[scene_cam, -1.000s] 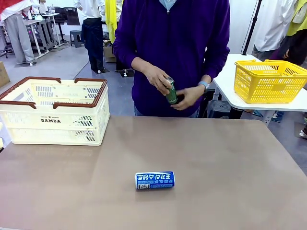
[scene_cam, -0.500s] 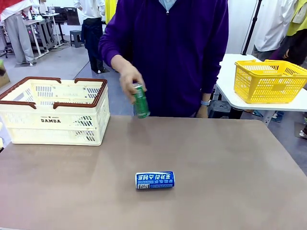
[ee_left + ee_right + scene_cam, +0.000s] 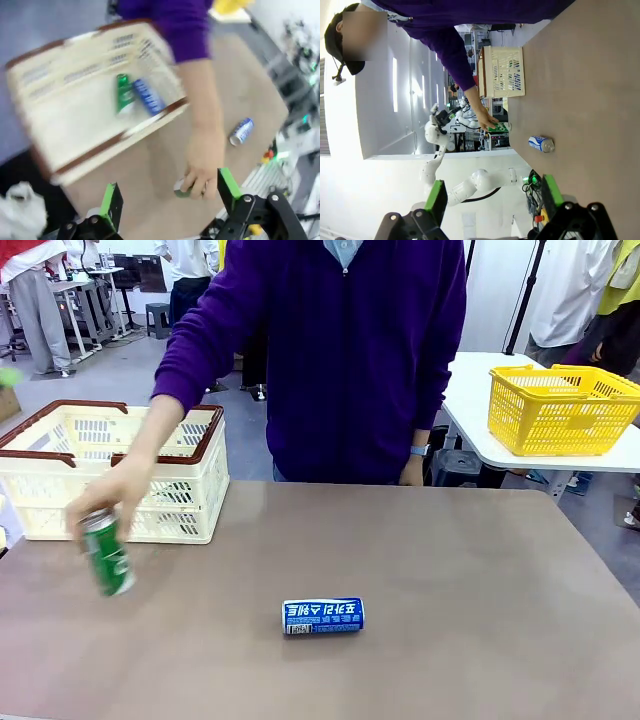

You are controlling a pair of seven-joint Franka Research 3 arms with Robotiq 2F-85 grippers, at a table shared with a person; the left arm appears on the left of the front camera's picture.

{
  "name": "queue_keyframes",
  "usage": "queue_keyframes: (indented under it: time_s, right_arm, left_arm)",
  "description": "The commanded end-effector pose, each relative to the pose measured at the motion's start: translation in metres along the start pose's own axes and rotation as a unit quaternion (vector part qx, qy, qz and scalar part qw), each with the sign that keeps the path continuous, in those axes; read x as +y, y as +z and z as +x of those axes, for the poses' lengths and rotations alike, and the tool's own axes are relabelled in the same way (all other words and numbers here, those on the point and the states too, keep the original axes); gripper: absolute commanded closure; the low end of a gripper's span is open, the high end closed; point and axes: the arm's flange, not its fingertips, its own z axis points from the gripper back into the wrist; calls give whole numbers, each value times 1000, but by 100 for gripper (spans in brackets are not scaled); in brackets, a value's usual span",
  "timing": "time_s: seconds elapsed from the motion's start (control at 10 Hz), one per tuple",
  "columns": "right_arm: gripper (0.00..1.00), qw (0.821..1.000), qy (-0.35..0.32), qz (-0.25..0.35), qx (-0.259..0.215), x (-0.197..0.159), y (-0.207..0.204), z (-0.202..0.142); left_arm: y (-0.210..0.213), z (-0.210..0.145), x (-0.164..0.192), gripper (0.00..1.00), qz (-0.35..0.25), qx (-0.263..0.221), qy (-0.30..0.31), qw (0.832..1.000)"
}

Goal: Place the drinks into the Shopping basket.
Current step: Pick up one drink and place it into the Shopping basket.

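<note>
Hand [image 3: 105, 502] around green can [image 3: 108, 560], near Shopping basket [image 3: 185, 495].

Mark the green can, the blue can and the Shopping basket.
green can [image 3: 109, 565]: front view, middle of its green body.
blue can [image 3: 323, 616]: front view, middle of its lettered side.
Shopping basket [image 3: 40, 502]: front view, its near cream wall.

Glossy blue can [image 3: 323, 616]; plastic crate [image 3: 40, 495]; matt tabletop [image 3: 470, 580].

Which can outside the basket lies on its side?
The blue can, lying free on the table; the green can is held nearly upright in the person's hand.
</note>
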Motion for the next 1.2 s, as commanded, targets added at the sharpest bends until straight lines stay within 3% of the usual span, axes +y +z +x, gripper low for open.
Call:
queue_keyframes:
  time_s: [0.0, 0.2, 0.4, 0.8, 1.1]
  right_arm:
    - [0, 1000, -9, -3, 6, 6, 1, 0]
    - [0, 1000, -9, -3, 6, 6, 1, 0]
    - [0, 1000, -9, -3, 6, 6, 1, 0]
    - [0, 1000, -9, -3, 6, 6, 1, 0]
    - [0, 1000, -9, -3, 6, 6, 1, 0]
  left_arm:
    - [114, -71, 112, 0, -11, -142, 179, 973]
    - [130, -132, 131, 0, -1, -178, 250, 952]
    - [118, -148, 135, 0, -10, -175, 265, 948]
    - [106, -114, 109, 0, -14, -150, 224, 963]
    - [48, -20, 27, 0, -45, -57, 102, 992]
